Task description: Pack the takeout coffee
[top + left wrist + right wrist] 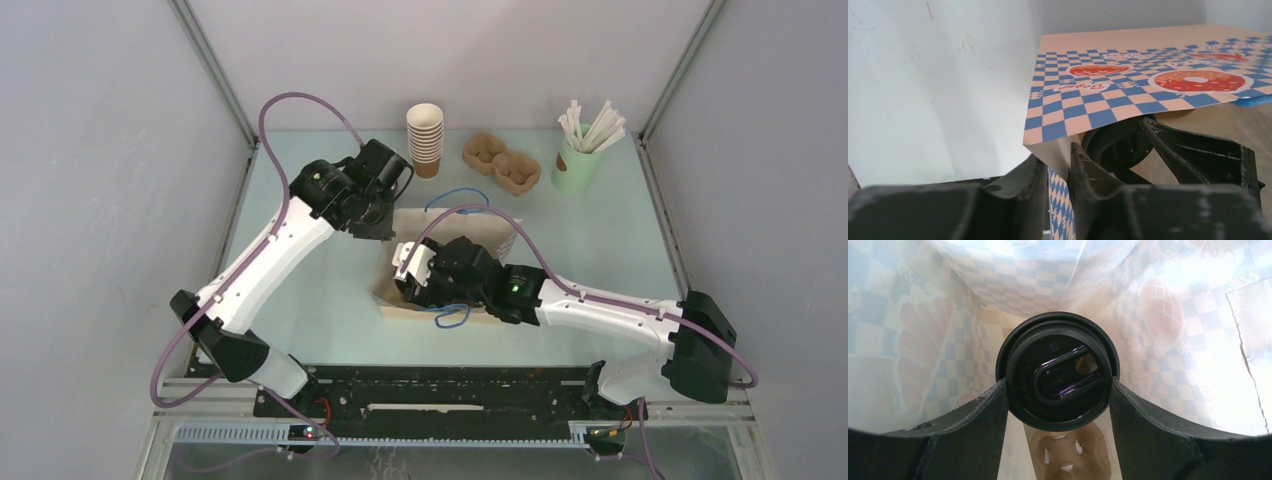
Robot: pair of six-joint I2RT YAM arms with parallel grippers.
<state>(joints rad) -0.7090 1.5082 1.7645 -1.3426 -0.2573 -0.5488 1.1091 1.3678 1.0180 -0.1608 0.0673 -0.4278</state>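
Black-lidded takeout coffee (1058,372) clamped inside bag (1023,270)

The left end effector (1059,162) has its two dark fingers (1088,172) pressed on both sides of the thin edge of a paper bag (1128,95), printed with blue checks and doughnuts. Behind this edge a black machine part (1188,150) shows, and a white wall (933,85) fills the left.

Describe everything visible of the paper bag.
The paper bag: peach paper printed with blue checks and doughnuts, blue handles. It stands mid-table, top open. The left pincer straddles one wall's edge, a finger each side. The right pincer reaches inside, gripping the black-lidded takeout coffee above a pulp tray on the bag's floor.
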